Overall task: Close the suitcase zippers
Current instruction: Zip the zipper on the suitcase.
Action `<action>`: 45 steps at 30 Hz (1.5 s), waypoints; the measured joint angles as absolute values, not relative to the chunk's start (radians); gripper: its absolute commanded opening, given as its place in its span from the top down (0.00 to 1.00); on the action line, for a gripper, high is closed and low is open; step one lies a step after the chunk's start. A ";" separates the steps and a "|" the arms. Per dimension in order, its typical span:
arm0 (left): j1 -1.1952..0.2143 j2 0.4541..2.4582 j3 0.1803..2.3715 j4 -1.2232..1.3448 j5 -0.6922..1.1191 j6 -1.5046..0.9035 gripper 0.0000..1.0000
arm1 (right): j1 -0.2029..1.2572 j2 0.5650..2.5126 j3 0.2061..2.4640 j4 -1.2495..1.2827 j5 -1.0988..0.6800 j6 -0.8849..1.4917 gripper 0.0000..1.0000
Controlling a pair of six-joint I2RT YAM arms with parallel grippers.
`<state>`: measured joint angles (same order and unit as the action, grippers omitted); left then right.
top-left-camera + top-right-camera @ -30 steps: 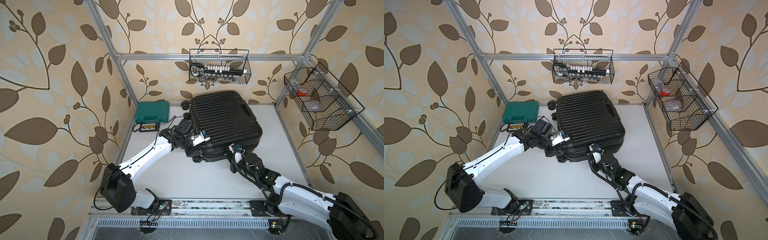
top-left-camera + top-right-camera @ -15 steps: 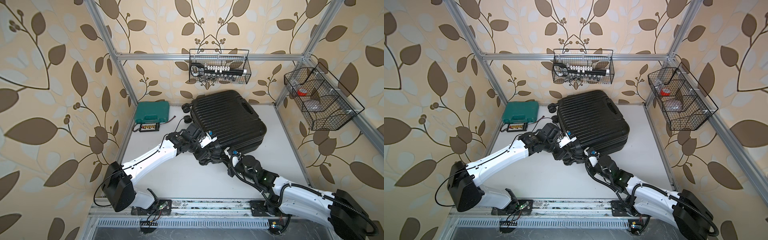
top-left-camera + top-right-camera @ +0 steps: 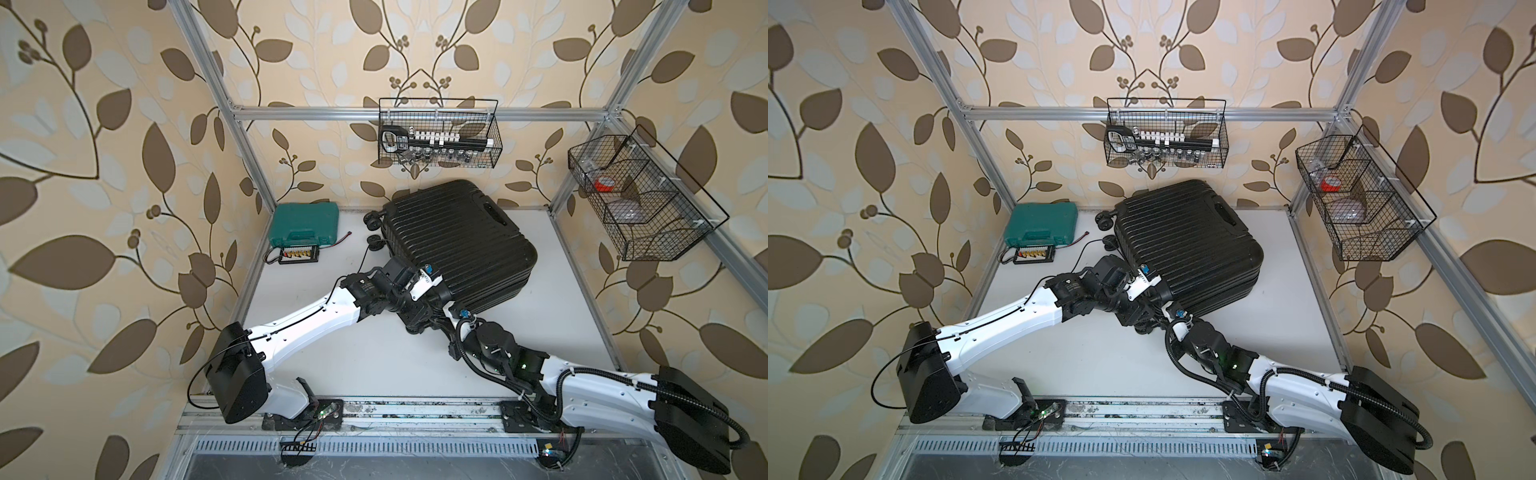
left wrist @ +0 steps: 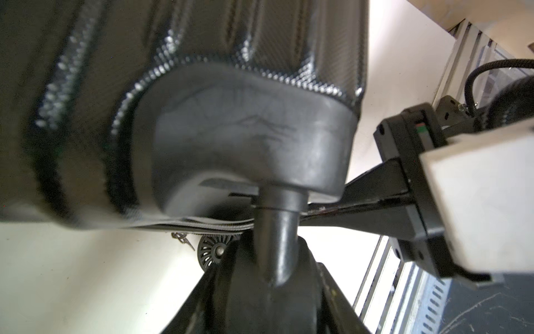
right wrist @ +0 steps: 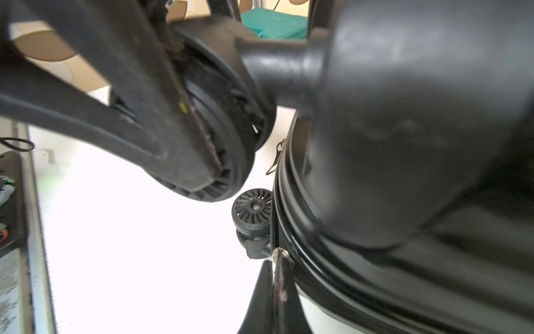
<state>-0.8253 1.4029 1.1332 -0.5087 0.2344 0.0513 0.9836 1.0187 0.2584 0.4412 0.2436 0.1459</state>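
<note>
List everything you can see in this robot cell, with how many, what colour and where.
suitcase: one, black, lying flat, back centre
tool case: one, teal, back left corner
caster wheels: at least three, black, on suitcase's end nearest the tool case
zipper pulls: two, metal, on suitcase seam
connector board: one, black, in front of tool case
wire baskets: two, black, back wall and right wall
table: one, white, under everything
arms: two, white and black, reaching from front rail
left claw: one, black, closed on a caster wheel
right claw: one, black, closed on a zipper pull
</note>
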 measured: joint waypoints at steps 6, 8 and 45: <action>-0.853 1.405 1.122 -0.469 0.232 -0.015 0.71 | 1.040 1.073 0.230 0.558 0.343 0.173 1.00; -0.858 1.411 1.122 -0.465 0.235 -0.028 0.71 | 1.047 1.096 0.224 0.591 0.358 0.179 1.00; -0.879 1.398 1.122 -0.487 0.089 0.057 0.52 | 1.089 0.890 0.211 0.486 0.476 0.272 0.42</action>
